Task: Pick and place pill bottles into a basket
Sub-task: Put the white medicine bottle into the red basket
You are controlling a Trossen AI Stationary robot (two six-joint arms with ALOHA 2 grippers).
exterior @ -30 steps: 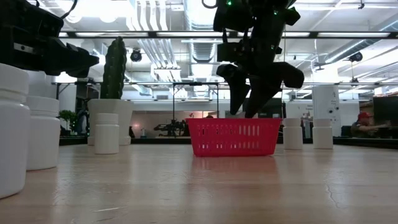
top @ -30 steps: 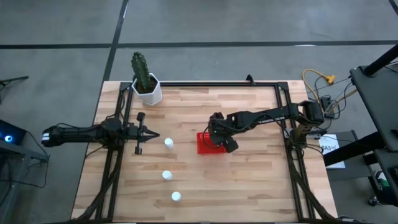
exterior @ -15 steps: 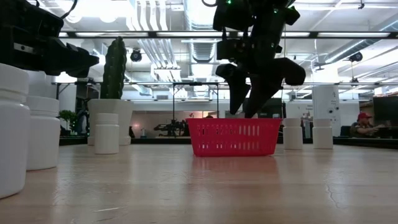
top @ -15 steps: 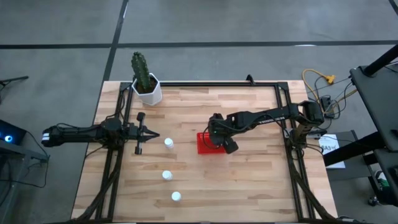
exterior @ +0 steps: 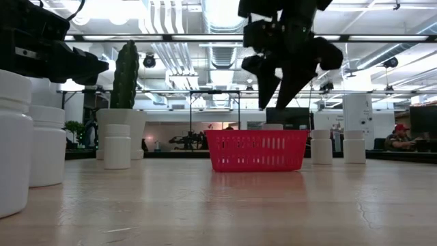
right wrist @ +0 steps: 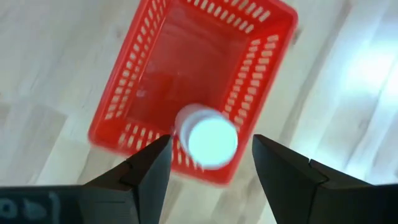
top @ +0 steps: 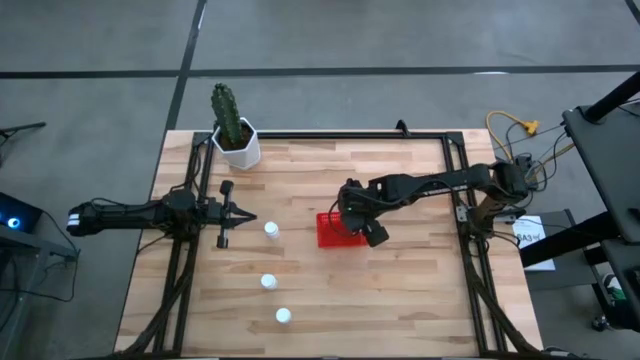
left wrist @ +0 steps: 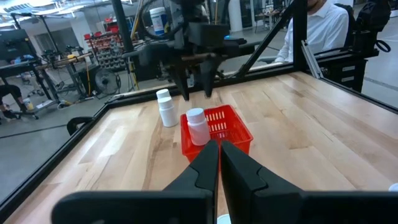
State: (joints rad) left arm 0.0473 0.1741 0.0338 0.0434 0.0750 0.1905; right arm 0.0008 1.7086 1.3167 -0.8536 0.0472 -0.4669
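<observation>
Right end effector [exterior: 290, 75] hangs above the basket [top: 338, 230], fingers apart, empty; one pill bottle [right wrist: 208, 138] stands inside, apparently released. Three bottles [top: 271, 230] wait beside the basket, near the shut left end effector [top: 243, 217].

So the basket [top: 334, 231] sits about mid-surface [top: 400, 300], with the right gripper [top: 359, 226] hovering right above it. A bottle [right wrist: 207, 138] stands below its fingers, inside the basket. Three pill bottles [top: 270, 230] line up left of the basket, and the cactus pot [top: 238, 146] sits in the far-left corner.
</observation>
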